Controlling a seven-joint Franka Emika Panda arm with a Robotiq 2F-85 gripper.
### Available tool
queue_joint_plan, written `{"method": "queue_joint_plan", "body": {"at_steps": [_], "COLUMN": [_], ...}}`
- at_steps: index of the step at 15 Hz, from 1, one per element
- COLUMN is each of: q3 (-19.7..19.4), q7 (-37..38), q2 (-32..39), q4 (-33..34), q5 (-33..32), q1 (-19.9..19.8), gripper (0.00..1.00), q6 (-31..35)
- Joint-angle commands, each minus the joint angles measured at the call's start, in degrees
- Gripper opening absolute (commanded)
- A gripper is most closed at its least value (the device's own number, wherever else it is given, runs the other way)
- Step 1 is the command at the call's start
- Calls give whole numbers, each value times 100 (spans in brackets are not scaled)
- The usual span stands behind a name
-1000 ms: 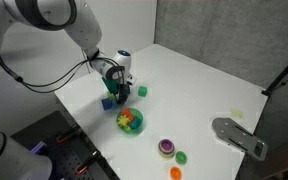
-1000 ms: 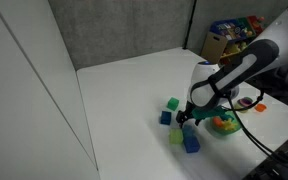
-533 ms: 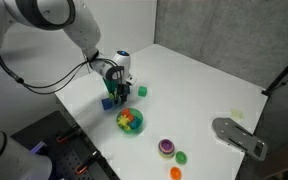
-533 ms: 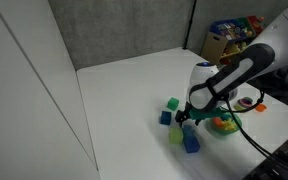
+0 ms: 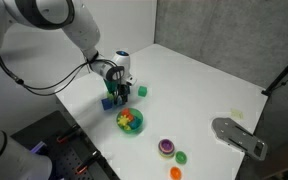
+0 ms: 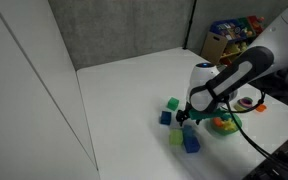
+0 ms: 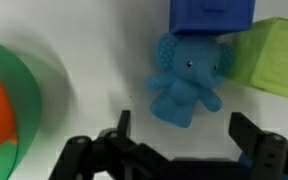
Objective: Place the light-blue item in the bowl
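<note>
The light-blue item is a small elephant figure (image 7: 184, 85) lying on the white table, seen in the wrist view just ahead of my open gripper (image 7: 184, 135). Its fingers (image 7: 122, 125) stand apart on either side of the figure and do not touch it. The green bowl (image 7: 19, 100) is at the left edge with an orange item in it. In both exterior views my gripper (image 5: 113, 96) (image 6: 184, 119) hangs low over the table beside the bowl (image 5: 130, 122) (image 6: 224, 126), and the elephant shows in the second.
A dark blue block (image 7: 212, 15) and a lime-green block (image 7: 269, 60) lie just beyond the elephant. Another green block (image 5: 141, 91) sits further off. A purple dish (image 5: 166, 147), small green and orange pieces and a grey object (image 5: 239, 135) lie near the table's edge.
</note>
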Motion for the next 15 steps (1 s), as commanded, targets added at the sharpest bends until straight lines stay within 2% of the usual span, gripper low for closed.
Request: {"method": "queue_joint_plan", "body": {"at_steps": [1,10,12,15], "q3": [-125,-99,-102,-85], "q7": [256,299,283,253], "q2": [99,263,270,265], "q4": [94,186,183,181], "q5": [-168,-150,-164,-159], "q1": [117,211,236,232], "gripper": [100,100,73,48], "q6": [28,50,48,46]}}
